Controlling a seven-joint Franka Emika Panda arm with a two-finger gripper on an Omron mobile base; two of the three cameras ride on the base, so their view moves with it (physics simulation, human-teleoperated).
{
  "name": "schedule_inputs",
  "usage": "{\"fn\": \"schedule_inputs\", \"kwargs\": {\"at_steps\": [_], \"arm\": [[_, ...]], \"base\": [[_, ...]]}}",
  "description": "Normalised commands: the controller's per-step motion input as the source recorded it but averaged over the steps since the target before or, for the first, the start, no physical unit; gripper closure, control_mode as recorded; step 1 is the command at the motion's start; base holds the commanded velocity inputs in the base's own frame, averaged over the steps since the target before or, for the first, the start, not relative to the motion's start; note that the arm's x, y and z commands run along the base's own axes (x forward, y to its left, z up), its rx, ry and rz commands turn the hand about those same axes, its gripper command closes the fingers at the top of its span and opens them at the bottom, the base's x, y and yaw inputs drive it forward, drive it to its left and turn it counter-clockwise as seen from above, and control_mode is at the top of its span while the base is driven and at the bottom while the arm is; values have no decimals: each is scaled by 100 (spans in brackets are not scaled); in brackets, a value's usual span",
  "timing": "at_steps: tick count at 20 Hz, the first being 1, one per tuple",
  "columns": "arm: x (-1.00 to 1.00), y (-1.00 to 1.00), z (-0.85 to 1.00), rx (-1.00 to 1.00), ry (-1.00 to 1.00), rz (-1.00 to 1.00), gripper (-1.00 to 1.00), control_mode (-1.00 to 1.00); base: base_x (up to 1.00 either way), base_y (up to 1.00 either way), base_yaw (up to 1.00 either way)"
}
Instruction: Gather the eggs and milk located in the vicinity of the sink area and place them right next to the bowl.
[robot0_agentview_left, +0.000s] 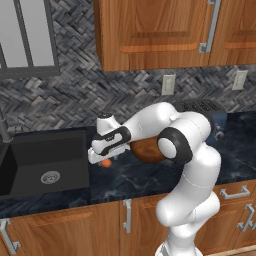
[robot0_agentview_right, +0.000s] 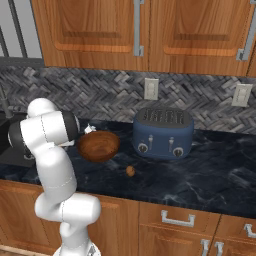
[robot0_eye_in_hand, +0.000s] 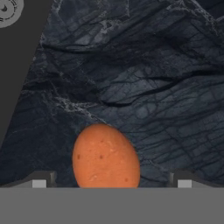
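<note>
A blue toaster (robot0_agentview_right: 163, 132) sits on the dark marble counter (robot0_agentview_right: 210, 170), against the herringbone backsplash (robot0_agentview_right: 100, 90). Two wall outlets (robot0_agentview_right: 151, 89) above it (wooden cabinets (robot0_agentview_right: 150, 30) overhead).

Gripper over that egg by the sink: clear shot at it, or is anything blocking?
Probably yes. The egg lies alone on bare counter, between the open jaws of the gripper; nothing crowds it.

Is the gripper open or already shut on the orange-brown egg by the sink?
Open. In the hand view the gripper has its fingertips standing wide apart, the orange-brown egg lying between them on the dark marble counter, untouched.
</note>
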Motion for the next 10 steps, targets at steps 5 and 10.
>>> {"fn": "schedule_inputs", "kwargs": {"at_steps": [5,10], "arm": [[0,0,-6,0,0,0,-100,-100],[6,2,-8,0,0,0,-100,-100]], "base": [[0,0,0],[0,0,0]]}}
